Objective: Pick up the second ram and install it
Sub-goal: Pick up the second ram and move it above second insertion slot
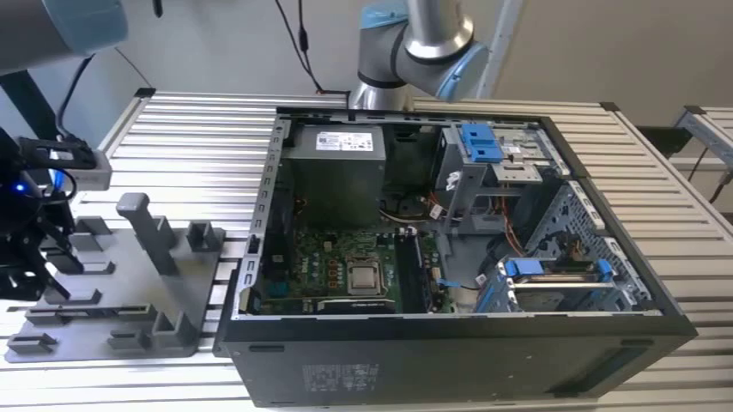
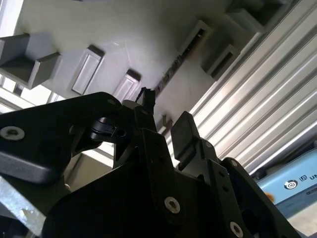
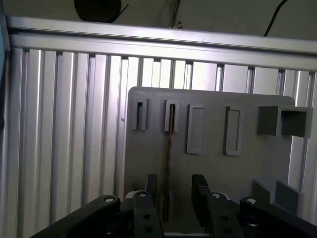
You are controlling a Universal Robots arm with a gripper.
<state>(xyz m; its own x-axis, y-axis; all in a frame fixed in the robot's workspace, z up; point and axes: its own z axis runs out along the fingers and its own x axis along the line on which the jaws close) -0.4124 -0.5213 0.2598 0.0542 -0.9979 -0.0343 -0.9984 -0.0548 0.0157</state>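
Observation:
The second ram (image 3: 169, 148) stands on edge in a slot of the grey holder tray (image 3: 213, 168), showing as a thin dark strip. In the second wrist view, the ram (image 2: 171, 69) runs along the tray (image 2: 114, 34) just beyond the fingertips. My gripper (image 3: 174, 191) is open, with one finger on each side of the ram's near end and a gap on both sides. In the exterior view, the gripper (image 1: 34, 257) hangs over the tray (image 1: 126, 318) at the far left, beside the open computer case (image 1: 458, 257).
Upright posts (image 1: 143, 227) and small blocks rise from the tray around the gripper. The motherboard (image 1: 343, 266) lies open inside the case, with blue drive-bay clips (image 1: 481, 142) on the exterior view's right. The arm's base (image 1: 407, 51) stands behind the case. The table (image 1: 195, 146) is ribbed aluminium.

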